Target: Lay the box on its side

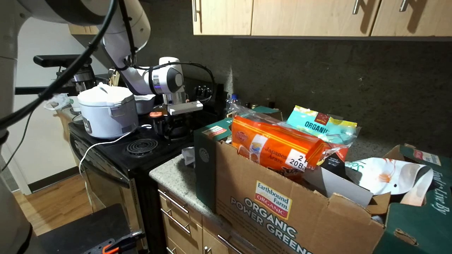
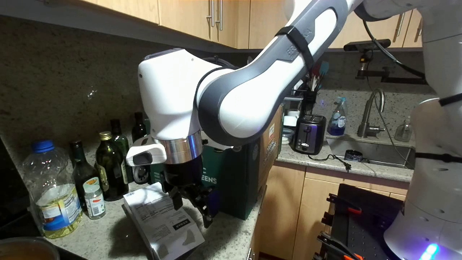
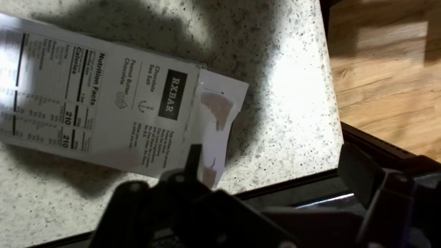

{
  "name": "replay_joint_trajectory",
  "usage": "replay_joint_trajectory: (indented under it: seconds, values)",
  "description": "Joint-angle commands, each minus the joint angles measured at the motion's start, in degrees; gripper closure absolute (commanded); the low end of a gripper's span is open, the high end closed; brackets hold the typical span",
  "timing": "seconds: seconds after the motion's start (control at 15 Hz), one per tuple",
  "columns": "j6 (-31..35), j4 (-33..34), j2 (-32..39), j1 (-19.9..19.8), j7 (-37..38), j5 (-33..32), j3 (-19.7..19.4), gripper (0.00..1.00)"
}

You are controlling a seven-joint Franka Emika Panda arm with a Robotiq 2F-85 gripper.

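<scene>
A slim white box (image 2: 164, 220) with RXBAR print lies flat on the counter, its printed panel up and its torn end flap open. It also shows in the wrist view (image 3: 131, 100), running to the left edge. No teal-green face of the white box shows. My gripper (image 2: 192, 213) is open and empty, pointing down over the counter beside the flap end. In the wrist view (image 3: 275, 162) its fingers are wide apart. One finger overlaps the flap in the picture; whether it touches, I cannot tell.
A large brown carton with green ends (image 1: 282, 215) holds packets, including an orange one (image 1: 272, 141). Its green end (image 2: 231, 180) stands close to my gripper. Bottles (image 2: 110, 166) line the back wall. A black stove (image 1: 141, 148) with a white cooker (image 1: 107, 113) adjoins the counter.
</scene>
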Motion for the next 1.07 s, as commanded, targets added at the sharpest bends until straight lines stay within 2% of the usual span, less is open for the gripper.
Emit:
replay_joint_trajectory:
  seconds: [0.0,0.07,0.13,0.6,1.0]
  values:
    - [-2.3,-2.6,-4.6,-0.9,-1.3,1.5,-0.1,0.0]
    - [-2.6,-2.6,-5.5,-1.2,-1.1,1.4,-0.4,0.0]
    - [-1.3,-0.3,-1.6,-0.1,-0.1,0.2,-0.4,0.0]
    - [-2.0,-0.9,-3.4,-0.7,-0.1,0.3,-0.7,0.0]
    - [-1.5,0.8,0.5,1.1,-0.8,-1.3,0.0,0.0]
